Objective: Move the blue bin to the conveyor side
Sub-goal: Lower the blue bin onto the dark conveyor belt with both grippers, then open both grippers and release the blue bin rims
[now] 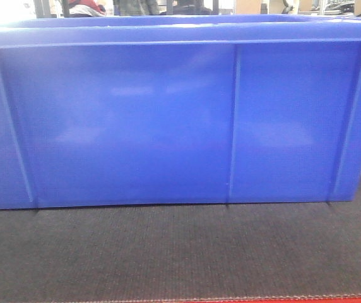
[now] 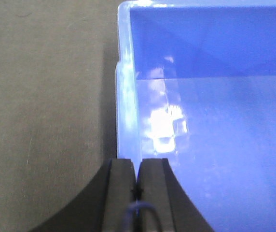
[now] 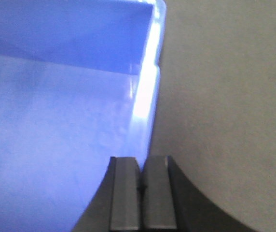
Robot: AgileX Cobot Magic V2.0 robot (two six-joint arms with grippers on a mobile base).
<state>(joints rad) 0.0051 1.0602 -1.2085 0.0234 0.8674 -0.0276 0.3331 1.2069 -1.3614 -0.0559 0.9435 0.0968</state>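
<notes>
Left gripper [image 2: 136,176]: jaws pressed narrow on the left wall rim of the blue bin [image 1: 168,120], one finger inside, one outside. Right gripper [image 3: 141,179]: likewise pinched on the right wall rim. The bin is glossy bright blue, straight-walled, with thin vertical ribs and a thickened lip; its floor stretches ahead of both grippers. It rests on the conveyor [image 1: 180,252], whose dark woven belt flanks each gripper's outer side.

The blue bin [image 1: 168,120] is glossy bright blue with paler ribs; the conveyor [image 1: 168,252] is dark grey, finely woven, red-edged along the frame's bottom.
</notes>
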